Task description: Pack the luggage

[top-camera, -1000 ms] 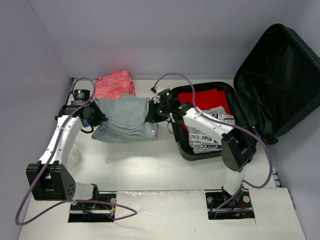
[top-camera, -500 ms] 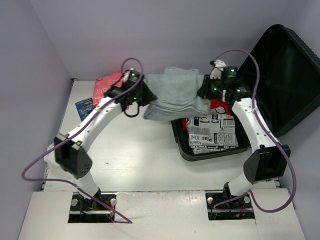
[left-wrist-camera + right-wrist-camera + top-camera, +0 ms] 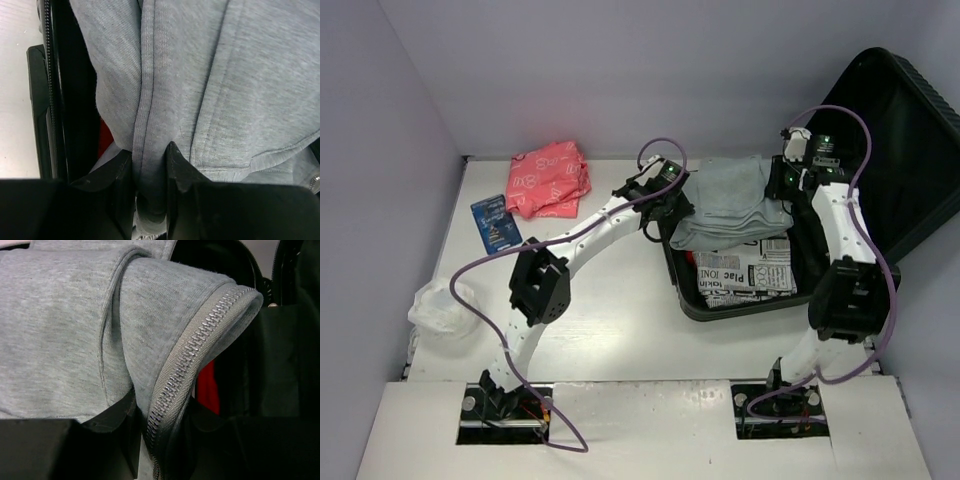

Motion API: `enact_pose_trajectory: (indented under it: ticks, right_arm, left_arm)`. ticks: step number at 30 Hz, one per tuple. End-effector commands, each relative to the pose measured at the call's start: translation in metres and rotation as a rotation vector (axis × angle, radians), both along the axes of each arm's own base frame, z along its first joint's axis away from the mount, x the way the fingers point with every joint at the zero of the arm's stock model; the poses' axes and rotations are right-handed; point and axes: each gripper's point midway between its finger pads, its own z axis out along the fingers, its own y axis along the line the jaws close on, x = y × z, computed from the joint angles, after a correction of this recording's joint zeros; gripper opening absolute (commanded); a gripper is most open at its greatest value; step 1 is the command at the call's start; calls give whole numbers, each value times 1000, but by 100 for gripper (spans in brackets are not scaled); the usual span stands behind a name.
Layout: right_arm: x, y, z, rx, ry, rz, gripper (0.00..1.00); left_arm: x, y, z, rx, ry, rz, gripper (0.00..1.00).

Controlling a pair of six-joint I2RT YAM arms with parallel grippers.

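The luggage (image 3: 740, 310) lies open on the worktop (image 3: 610, 330). The grey sweatshirt (image 3: 730, 200), lately left of it, now hangs over its tray, with the left pincer (image 3: 150, 150) and right pincer (image 3: 160, 407) each pinching a hem. Lowering looks next.

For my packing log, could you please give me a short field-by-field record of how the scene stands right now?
luggage: black suitcase, open at the right of the table, lid raised
left gripper: shut on grey sweatshirt
right gripper: shut on the sweatshirt's zipper edge
sweatshirt position: folded, held between both arms over the suitcase's far half
inside the suitcase: newsprint-pattern item; something red
on the table: pink patterned bundle; blue packet; clear plastic bag
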Motion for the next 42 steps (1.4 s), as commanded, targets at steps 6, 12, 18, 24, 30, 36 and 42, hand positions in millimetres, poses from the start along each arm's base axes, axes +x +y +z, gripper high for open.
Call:
enact_pose_trajectory:
  ticks: [6,12,18,24,30,36,42]
  right_arm:
    - [61,-23,16,-105,-165,-15,1]
    - [62,-25,17,-104,-172,-34,12]
    - [66,-32,9,-127,-157,-66,9]
    - [60,-38,-7,-153,-119,-87,9]
    - [61,-44,-31,-161,-68,-111,11]
    - [61,-36,-13,-138,-105,-114,48]
    - [57,-17,57,-136,-250,-89,78]
  left_arm:
    - [-6,-28,39,-98,-71,-24,0]
    - [-4,-25,44,-99,-102,-38,18]
    - [-25,-46,33,-140,-36,-98,20]
    - [-47,-37,27,-123,-14,-91,20]
    - [-64,-33,34,-117,-18,-110,20]
    - [-61,-19,7,-45,37,-110,37]
    - [-41,12,43,45,-80,-94,67]
